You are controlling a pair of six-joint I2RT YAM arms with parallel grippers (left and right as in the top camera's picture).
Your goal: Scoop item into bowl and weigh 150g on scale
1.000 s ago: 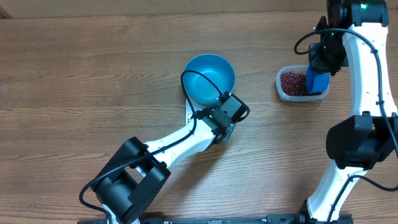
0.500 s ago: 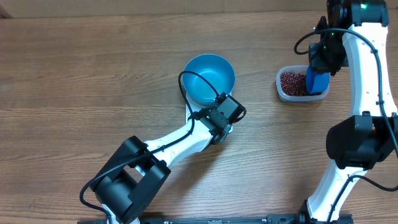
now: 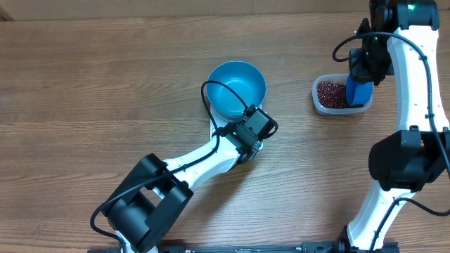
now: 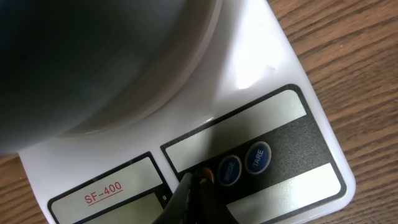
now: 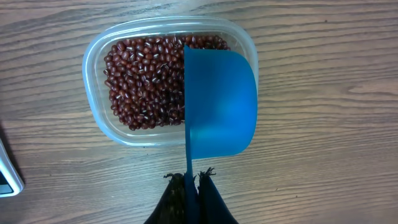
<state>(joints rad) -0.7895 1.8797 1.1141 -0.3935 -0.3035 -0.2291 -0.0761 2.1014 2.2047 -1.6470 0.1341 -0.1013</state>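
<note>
- Blue plastic seems to be what the bowl (image 3: 238, 88) is made of. It is set on the white scale (image 4: 261, 68) so that whatever is tipped in can be weighed, and nothing is seen inside it.
- The left gripper (image 4: 194, 185) is pressed together into a single point and laid on the reddish button (image 4: 207, 176) at the scale's front edge. This is probably done so that the scale is switched on or zeroed with the bowl aboard.
- The scoop (image 5: 221, 102) is pinched by its thin handle in the right gripper (image 5: 189, 186), with the jaws squeezed tight on it. It is held over the clear tub (image 5: 93, 112), ready to be dipped.
- The beans (image 5: 146, 81) are all found in that tub, well apart from the bowl across the wooden table (image 3: 105, 91).
- Counted: one bowl, one scale, one tub, one scoop and three round buttons. The beans are too many to be counted.
</note>
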